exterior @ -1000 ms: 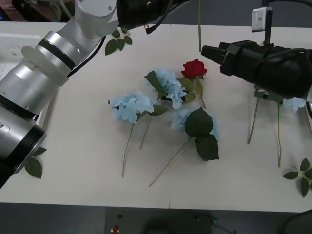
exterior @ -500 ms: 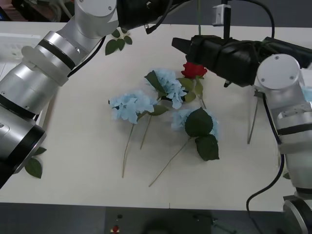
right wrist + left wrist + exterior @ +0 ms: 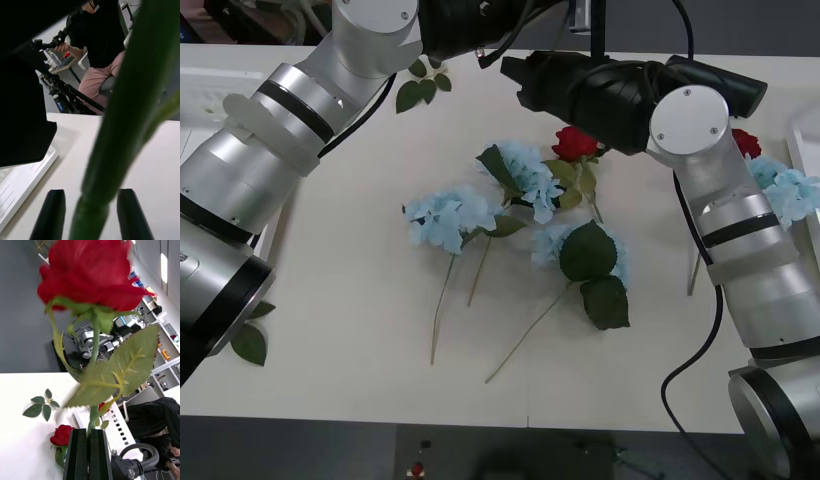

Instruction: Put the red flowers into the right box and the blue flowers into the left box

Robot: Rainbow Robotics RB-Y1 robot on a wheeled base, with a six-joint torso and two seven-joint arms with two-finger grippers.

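Observation:
My left gripper (image 3: 89, 450) is shut on the green stem of a red flower (image 3: 88, 273), which it holds up off the table. My right gripper (image 3: 515, 78) reaches in at the table's far middle. Its black fingers (image 3: 50, 213) stand apart on either side of that stem (image 3: 112, 150), so it is open. One red flower (image 3: 577, 142) lies mid-table and another (image 3: 745, 142) behind my right arm. Blue flowers (image 3: 448, 217), (image 3: 530, 175), (image 3: 555, 240) lie in the middle, one more (image 3: 785, 190) at the right. The left box (image 3: 210, 90) stands far left, the right box's rim (image 3: 805, 150) far right.
Loose leaf sprigs lie at the back left (image 3: 423, 88) and by the front left edge (image 3: 248, 340). My left arm (image 3: 290, 120) spans the table's left side, and my right arm (image 3: 740, 240) stands over the right side. Long stems trail toward the front edge.
My right arm has swung leftward across the table, bringing its gripper up to the hanging stem. That uncovered a red flower and a blue flower at the right. The left arm has stayed put.

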